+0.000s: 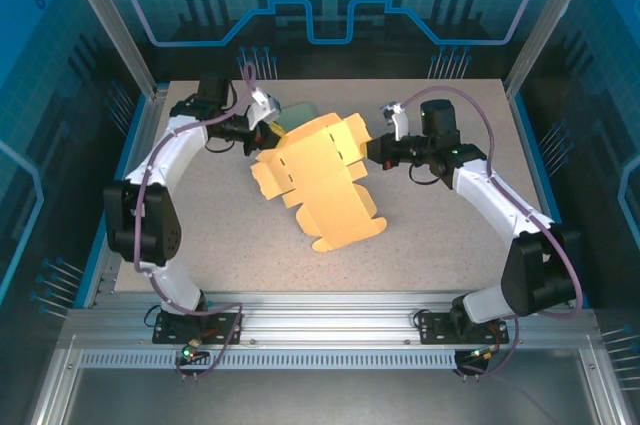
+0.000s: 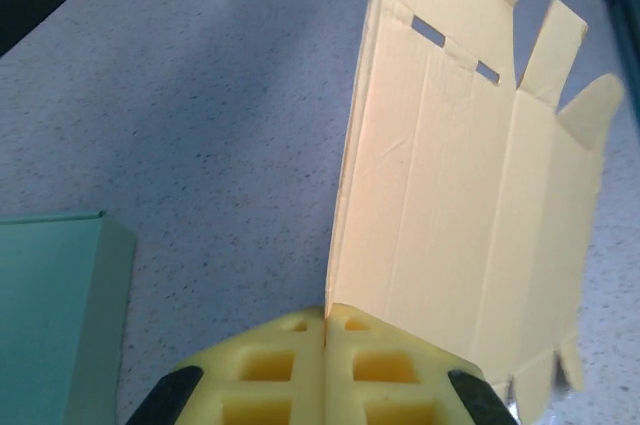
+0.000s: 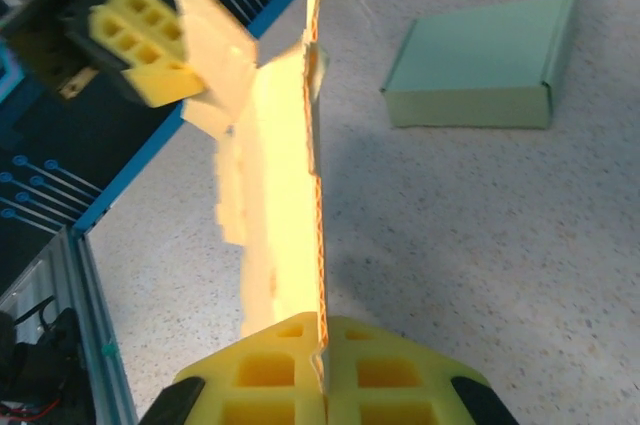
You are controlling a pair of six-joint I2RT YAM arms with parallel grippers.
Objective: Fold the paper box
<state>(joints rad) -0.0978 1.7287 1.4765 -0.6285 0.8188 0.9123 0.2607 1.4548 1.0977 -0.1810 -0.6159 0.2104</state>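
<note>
The paper box point(image 1: 315, 180) is a flat yellow cardboard blank with flaps and slots, tilted up off the table between my two grippers. My left gripper point(image 1: 262, 137) grips its far left edge. In the left wrist view the yellow fingers point(image 2: 270, 365) are pressed together on the sheet's edge, and the paper box point(image 2: 470, 195) stands upright beyond my left gripper point(image 2: 325, 313). My right gripper point(image 1: 372, 150) holds the opposite edge. In the right wrist view the corrugated edge of the paper box point(image 3: 285, 205) runs into my shut right gripper point(image 3: 322, 323).
A closed pale green box point(image 1: 290, 115) lies on the table behind the blank, near the left gripper. It is also seen as the green box point(image 2: 50, 315) and the green box point(image 3: 480, 65). The speckled table point(image 1: 450, 235) has blue side rails and a metal front frame.
</note>
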